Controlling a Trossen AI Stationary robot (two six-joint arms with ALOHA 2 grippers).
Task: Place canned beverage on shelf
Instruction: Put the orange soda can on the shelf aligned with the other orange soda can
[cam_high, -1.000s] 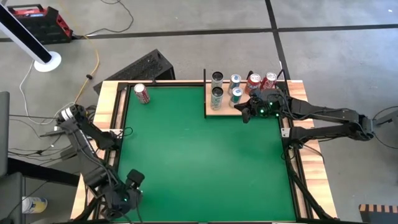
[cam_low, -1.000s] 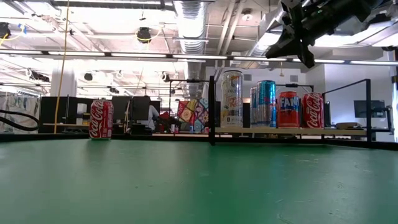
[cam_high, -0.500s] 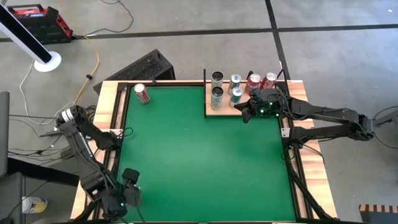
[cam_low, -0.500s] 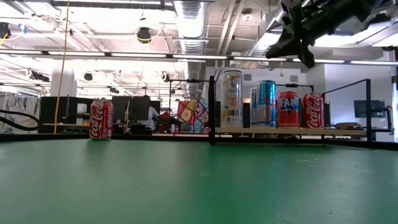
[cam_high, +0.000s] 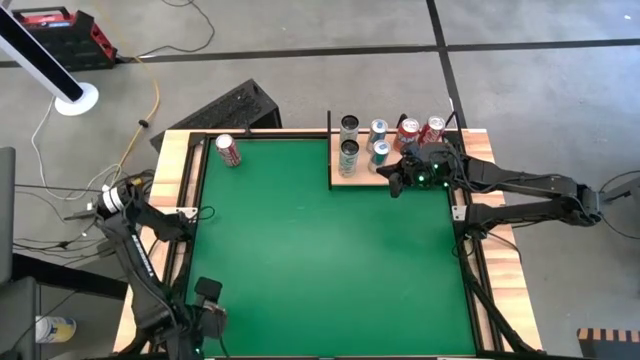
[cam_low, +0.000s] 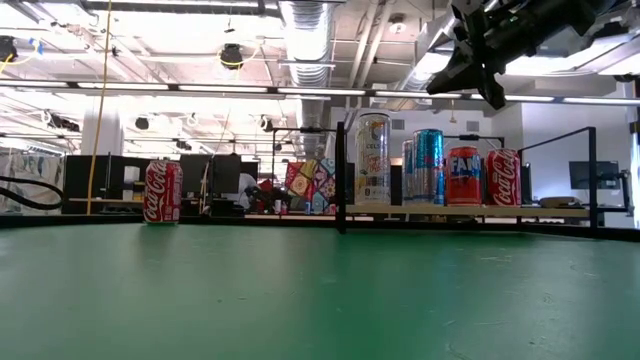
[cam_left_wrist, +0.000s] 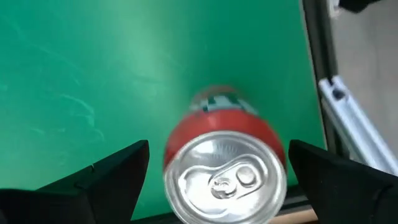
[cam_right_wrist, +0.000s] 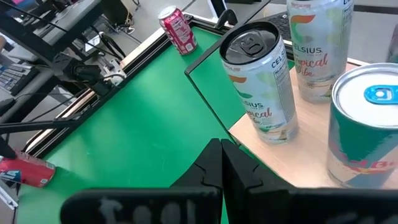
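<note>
Left arm folded back along the left rim of the worktop (cam_high: 300, 260), elbow raised outside the wooden frame, wrist dropped to the near-left corner. Left gripper (cam_left_wrist: 217, 171) points down at the green surface with its fingers (cam_left_wrist: 106, 177) spread wide, one on each side of a red can (cam_left_wrist: 224, 168) standing upright, silver top toward the wrist camera; neither finger touches the can, clear green shows in both gaps. In the high view this gripper (cam_high: 207, 310) sits at the very near edge and the can itself is hidden beneath it. Right arm reaches in from the right side, forearm nearly level, wrist over the front edge of the shelf (cam_high: 352, 180) at the far right of the worktop. Right gripper (cam_high: 397, 183) hangs above the shelf level, angled down, fingers (cam_right_wrist: 221, 165) pressed together with nothing between them. Shelf holds two pale tall cans (cam_high: 348, 153), two blue-and-silver cans (cam_high: 379, 150) and two red cans (cam_high: 408, 133), all upright. Another red can (cam_high: 228, 150) stands upright alone at the far-left corner of the green surface, well apart from the shelf.
</note>
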